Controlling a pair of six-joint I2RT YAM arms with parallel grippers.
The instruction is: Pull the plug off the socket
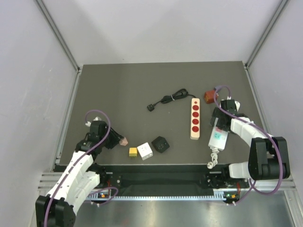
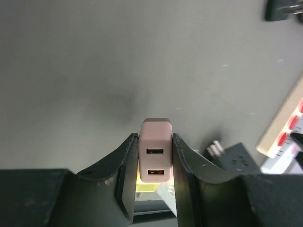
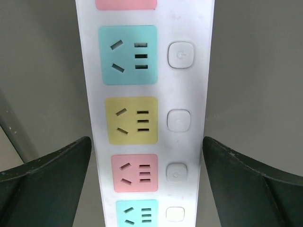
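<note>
Left wrist view has the left claw (image 2: 155,142) clamped on the pink plug (image 2: 155,163), clear of any socket at 8 o'clock on the desk (image 1: 118,90), while the right claw (image 3: 147,142) hangs open straddling the white strip (image 3: 187,85) at 4 o'clock, probably to steady it.

Smooth matt pink plastic plug (image 2: 156,140), smooth white plastic socket strip (image 3: 189,85), matt grey tabletop (image 1: 123,90)

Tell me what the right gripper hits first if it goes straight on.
The white power strip, probably: the right gripper points straight at it, jaws open on either side. The gap is hard to judge.
</note>
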